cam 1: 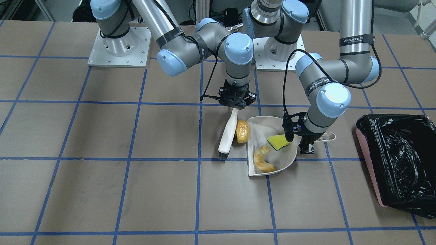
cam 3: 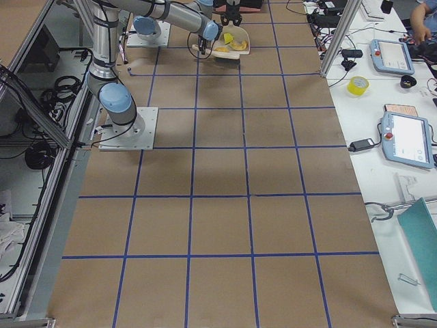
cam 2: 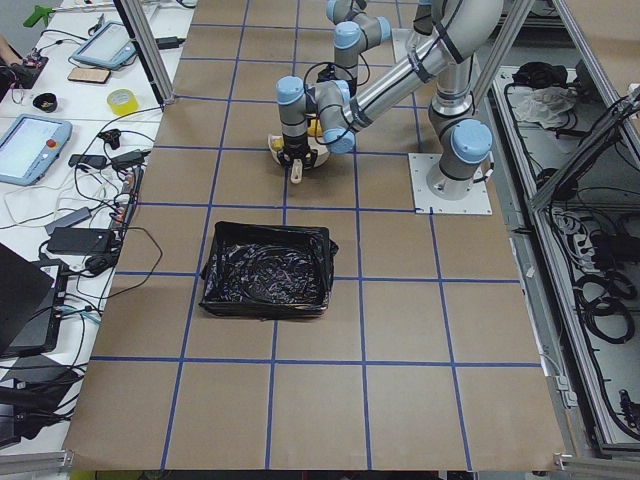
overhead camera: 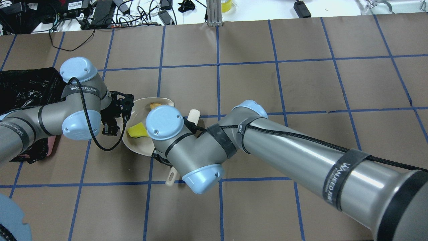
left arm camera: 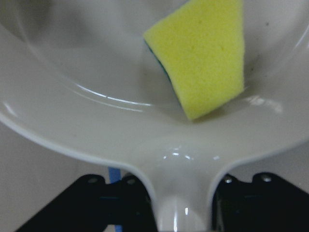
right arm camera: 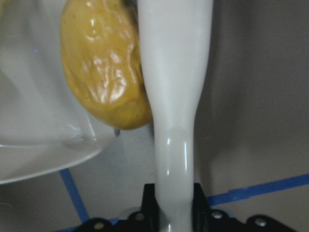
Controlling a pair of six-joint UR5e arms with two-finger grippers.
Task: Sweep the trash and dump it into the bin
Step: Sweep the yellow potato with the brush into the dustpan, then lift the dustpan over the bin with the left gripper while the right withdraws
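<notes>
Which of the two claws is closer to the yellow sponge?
Left. The left gripper holds the dustpan handle beside the sponge; the right gripper grips the brush, farther off.

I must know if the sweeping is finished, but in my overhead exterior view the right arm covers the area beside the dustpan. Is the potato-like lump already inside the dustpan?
Observer: Not yet. The front-facing view shows the lump on the table, at the open edge of the dustpan.
Operator: Does the brush touch it?
Observer: Yes. In the right wrist view the brush lies against the lump's side, and the right claw is shut on the brush.
Operator: And the croissant?
Observer: The whole croissant lies inside the dustpan, next to the sponge.
</notes>
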